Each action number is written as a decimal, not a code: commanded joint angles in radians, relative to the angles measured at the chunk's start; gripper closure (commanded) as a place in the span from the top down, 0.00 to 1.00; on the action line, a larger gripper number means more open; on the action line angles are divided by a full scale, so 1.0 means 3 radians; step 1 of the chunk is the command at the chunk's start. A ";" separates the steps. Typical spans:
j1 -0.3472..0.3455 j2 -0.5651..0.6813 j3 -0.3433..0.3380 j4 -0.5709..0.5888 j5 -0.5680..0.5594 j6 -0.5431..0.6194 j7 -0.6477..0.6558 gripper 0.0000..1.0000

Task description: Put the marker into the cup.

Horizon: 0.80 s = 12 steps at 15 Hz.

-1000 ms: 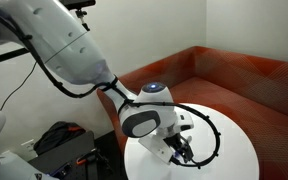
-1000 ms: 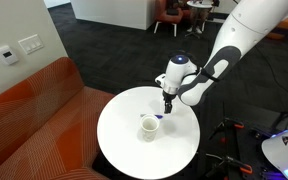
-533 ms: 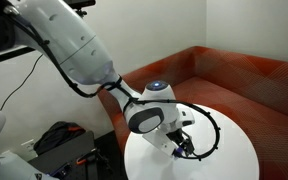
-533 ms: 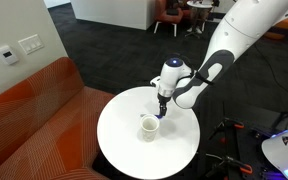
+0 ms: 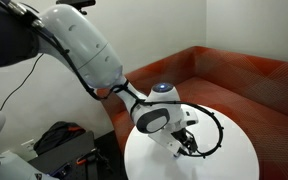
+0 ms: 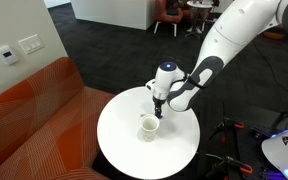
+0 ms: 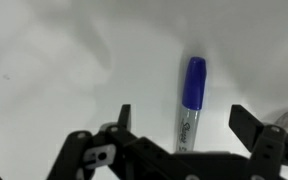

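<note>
The marker lies flat on the white table, blue cap pointing away and grey barrel toward the wrist. My gripper is open, with one finger on each side of the barrel and touching neither side. In an exterior view the gripper points down at the table just beside the white paper cup, which stands upright. In an exterior view my gripper is low over the table and the cup is hidden behind the arm.
The round white table is small, with its edge close on all sides. A black cable loop hangs from the arm by the gripper. An orange sofa curves around the table.
The arm has shifted a little across the table toward the cup, and the gripper now straddles the marker. The cup has not moved.
</note>
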 commanded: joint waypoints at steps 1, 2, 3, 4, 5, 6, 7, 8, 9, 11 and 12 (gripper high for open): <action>0.0074 0.0189 -0.0030 0.0214 -0.0074 0.0038 0.0142 1.00; 0.0088 0.0226 -0.0035 0.0256 -0.0075 0.0034 0.0148 1.00; 0.0103 0.0264 -0.0043 0.0299 -0.0077 0.0028 0.0156 1.00; 0.0112 0.0292 -0.0046 0.0333 -0.0077 0.0023 0.0160 0.98; 0.0119 0.0316 -0.0048 0.0365 -0.0076 0.0014 0.0164 0.95; 0.0122 0.0340 -0.0047 0.0393 -0.0074 0.0014 0.0167 0.92; 0.0121 0.0363 -0.0043 0.0424 -0.0072 0.0013 0.0166 0.84; 0.0122 0.0381 -0.0043 0.0449 -0.0071 0.0011 0.0167 0.75; 0.0126 0.0389 -0.0045 0.0466 -0.0071 0.0006 0.0172 0.64; 0.0128 0.0417 -0.0045 0.0508 -0.0069 0.0006 0.0173 0.48; 0.0131 0.0426 -0.0048 0.0523 -0.0069 0.0003 0.0176 0.41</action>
